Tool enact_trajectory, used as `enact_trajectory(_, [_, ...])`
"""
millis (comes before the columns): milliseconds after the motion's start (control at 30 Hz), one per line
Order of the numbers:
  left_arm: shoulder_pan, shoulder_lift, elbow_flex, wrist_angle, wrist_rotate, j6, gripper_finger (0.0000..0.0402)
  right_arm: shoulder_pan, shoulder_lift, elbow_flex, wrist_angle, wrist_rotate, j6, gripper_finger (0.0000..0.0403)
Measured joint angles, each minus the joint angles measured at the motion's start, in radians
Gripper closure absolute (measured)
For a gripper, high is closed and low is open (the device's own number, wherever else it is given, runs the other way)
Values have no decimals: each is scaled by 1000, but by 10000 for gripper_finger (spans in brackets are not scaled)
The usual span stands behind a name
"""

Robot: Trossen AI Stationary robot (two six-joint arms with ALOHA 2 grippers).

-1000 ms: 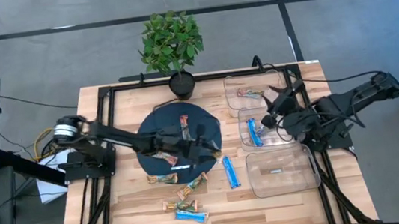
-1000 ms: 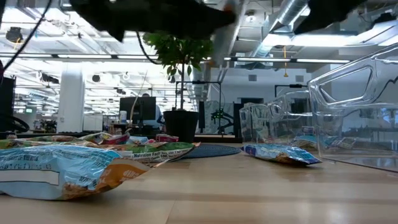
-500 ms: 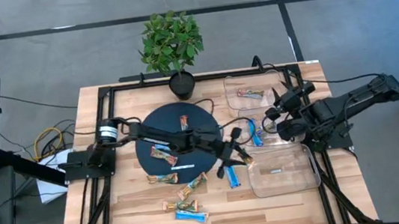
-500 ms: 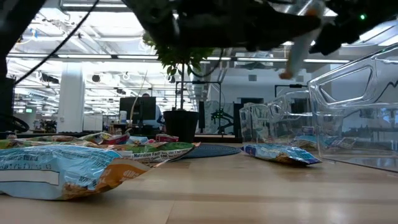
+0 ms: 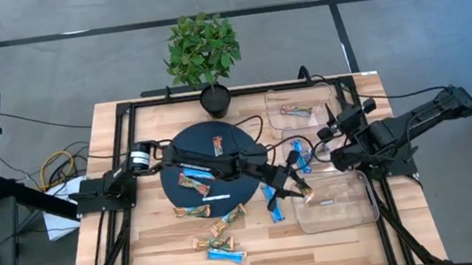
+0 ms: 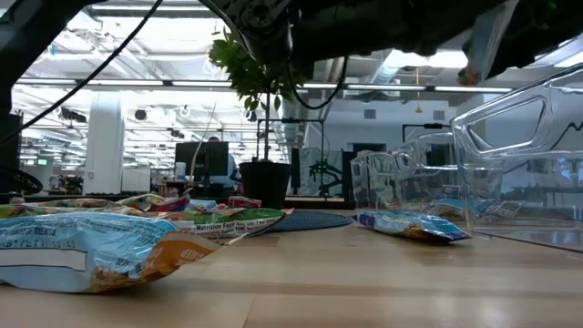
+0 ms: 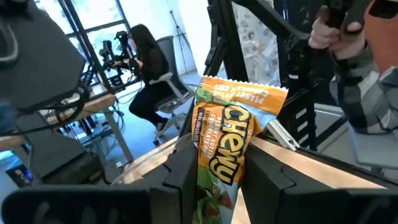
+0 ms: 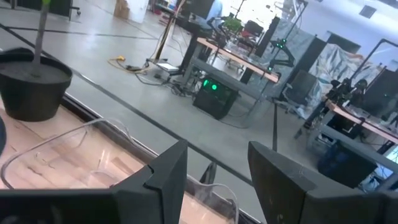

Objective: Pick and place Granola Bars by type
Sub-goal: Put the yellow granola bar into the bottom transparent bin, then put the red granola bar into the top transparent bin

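A brown-orange bar [image 7: 227, 146] is pinched in the left gripper [image 5: 300, 188] at the near bin's [image 5: 366, 216] rim; released early, it could land outside. The right gripper [image 5: 334, 144] is held open beside the middle bin.

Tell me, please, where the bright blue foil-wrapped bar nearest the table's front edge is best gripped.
Grip the bright blue foil-wrapped bar at its middle, coming straight down from above. It lies flat and is long and slim, so the fingers should probably close across its narrow width.

Bright even overhead light; ceiling glare in low view; near wrapper blurred.
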Motion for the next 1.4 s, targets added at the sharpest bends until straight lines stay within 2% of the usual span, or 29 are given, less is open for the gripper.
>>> enact_trajectory(133, [-4, 19, -3, -14, 2, -29, 305, 14, 0, 0, 3, 1, 0, 239])
enact_trajectory(300, [-3, 47, 5, 30, 66, -59, 291, 32, 0, 0, 4, 4, 0, 239])
enact_trajectory(467, [-3, 63, 47, -4, 97, -77, 259, 36, 1, 0, 4, 4, -1, 239])
enact_trajectory(867, [31, 62, 51, -42, 106, -73, 179, 36, 1, 1, 5, 3, -7, 239])
enact_trajectory(1000, [63, -6, 51, -234, 127, -23, 174, 37, 3, 1, 9, 0, -12, 239])
enact_trajectory(1133, [78, -120, 51, -518, 70, 75, 173, 37, 21, 1, 12, -1, -21, 239])
enact_trajectory(1267, [57, -231, 51, -815, -109, 155, 173, 42, 46, 1, 45, 0, -67, 239])
enact_trajectory(1400, [24, -306, 49, -1111, -317, 148, 173, 74, 67, 1, 123, 1, -151, 239])
